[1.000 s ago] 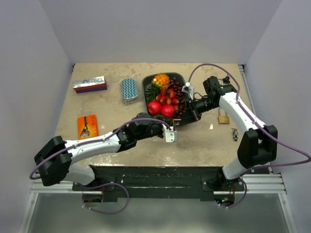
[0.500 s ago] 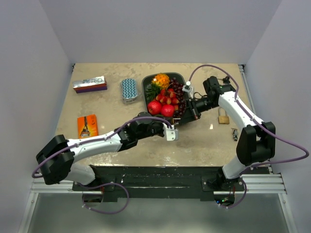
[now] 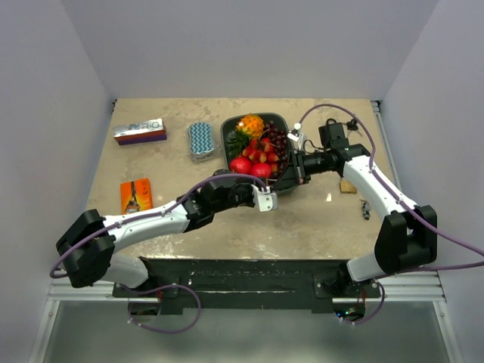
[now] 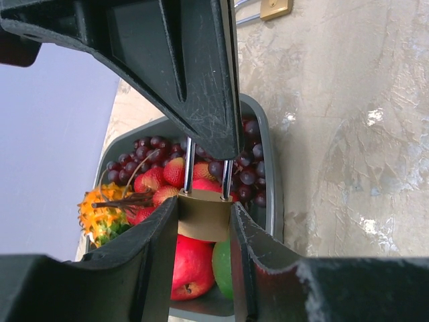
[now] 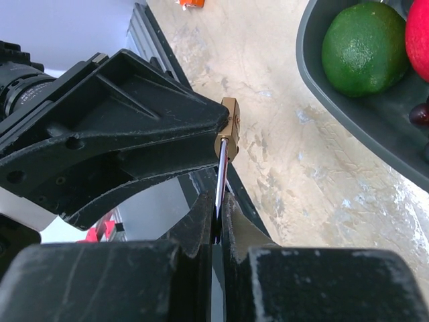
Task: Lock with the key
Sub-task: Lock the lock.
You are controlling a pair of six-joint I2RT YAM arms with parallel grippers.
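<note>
Beige tabletop [image 3: 318, 219] under grey walls [image 3: 249, 45], dark fruit tray [image 3: 225, 140] mid-table. Just near of tray, clamps brass padlock [image 4: 204, 216] by its body in left gripper [image 3: 265, 202]; pinches shackle [image 5: 221, 168] in pressed-together right gripper [image 5: 216, 201]. Could wrench padlock from left fingers if arms pull unevenly.

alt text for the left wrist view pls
A brass padlock is clamped by its body in the left tool, while the right tool above pinches its steel shackle. Behind sits a dark tray of fruit on a beige table.
</note>
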